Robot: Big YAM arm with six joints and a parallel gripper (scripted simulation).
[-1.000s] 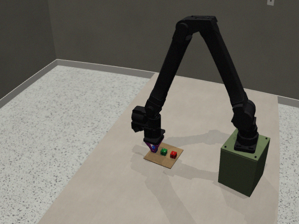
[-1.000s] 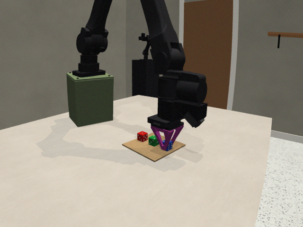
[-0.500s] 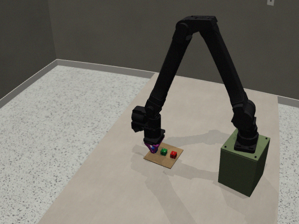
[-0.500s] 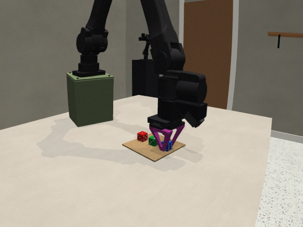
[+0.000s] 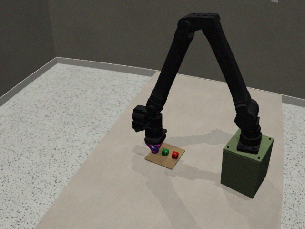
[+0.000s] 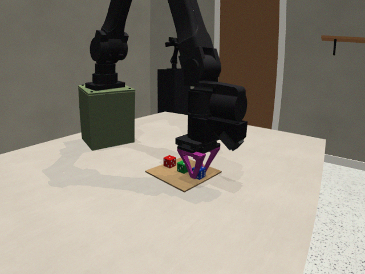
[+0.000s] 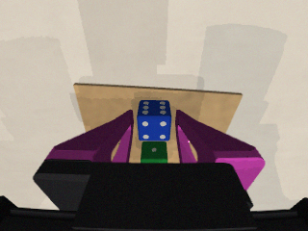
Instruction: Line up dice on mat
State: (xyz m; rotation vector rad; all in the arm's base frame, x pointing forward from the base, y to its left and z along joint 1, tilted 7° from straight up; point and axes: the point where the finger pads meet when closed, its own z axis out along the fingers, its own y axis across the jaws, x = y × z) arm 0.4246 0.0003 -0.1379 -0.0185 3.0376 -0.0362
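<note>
Three dice in a row on flat tan mat (image 5: pixel 169 161): red die (image 5: pixel 175 154) nearest base, green die (image 5: pixel 165 151) in the middle, blue die (image 7: pixel 153 120) farthest, upright, resting free between parted purple fingers, four uppermost.
</note>
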